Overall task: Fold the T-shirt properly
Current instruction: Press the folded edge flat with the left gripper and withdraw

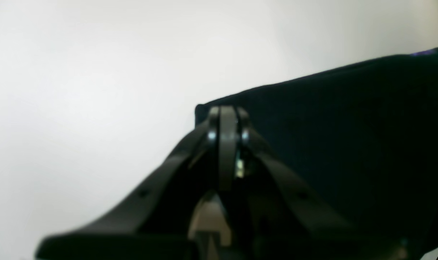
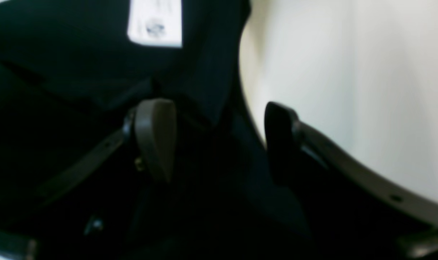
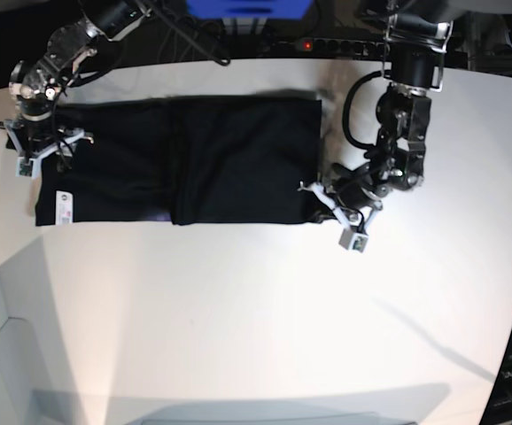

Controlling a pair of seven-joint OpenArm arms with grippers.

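Black cloth fills the space around the right claw [image 2: 219, 141], whose jaws stand wide apart with only a loose fold of the T-shirt [image 3: 185, 159] lying between them, so it grips nothing; it sits at the shirt's collar end, probably because it is about to close on the cloth there. The left claw [image 1: 228, 119] is pinched fully shut at the shirt's opposite corner, and the blur hides whether any cloth is caught in it; it may be pinning that end flat. The shirt lies as a long folded band on the white table [image 3: 265, 310]. A small white label [image 2: 155, 23] shows near the collar, its print too blurred to read.
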